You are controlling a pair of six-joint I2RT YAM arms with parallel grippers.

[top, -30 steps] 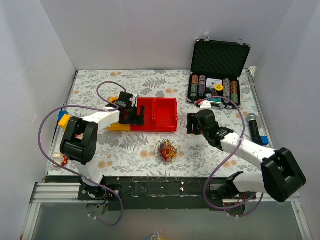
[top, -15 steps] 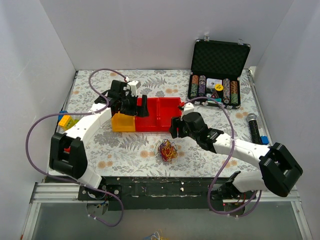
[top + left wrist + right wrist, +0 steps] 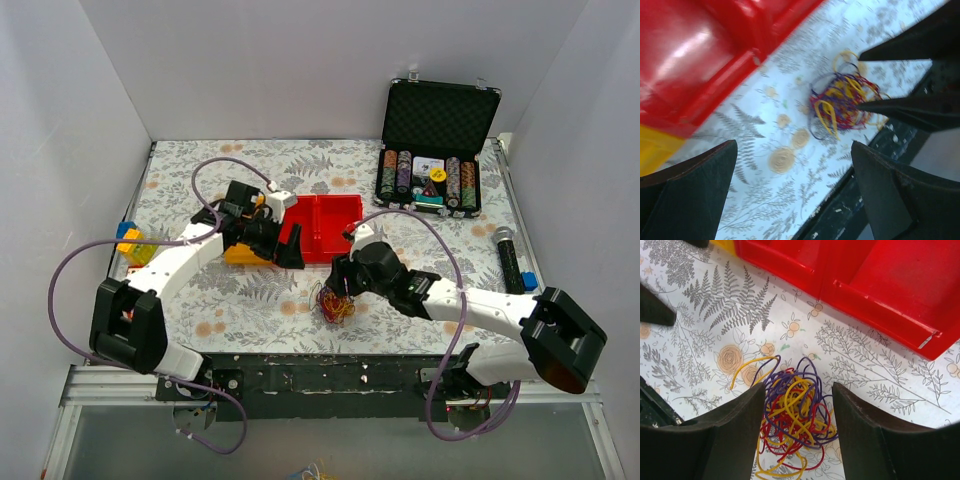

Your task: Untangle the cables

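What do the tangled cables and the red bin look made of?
The cables: thin wire in smooth coloured sheathing, probably plastic, judging by the springy loops; no core is visible. The red bin: hard glossy plastic, likely moulded, given its bright reflections and crisp rims.

Cables [image 3: 333, 300]: small red-yellow-purple tangle, loose loops, on floral table [image 3: 255, 295] near red tray [image 3: 330, 228].

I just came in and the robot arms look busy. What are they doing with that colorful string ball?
They are meant to untangle that little knot of cables lying on the flowery table. The right gripper is down over the knot with its jaws apart, one finger on each side, not pinching it yet. The left gripper hovers close by, next to the red tray, wide open and holding nothing. The wires are all in one clump.
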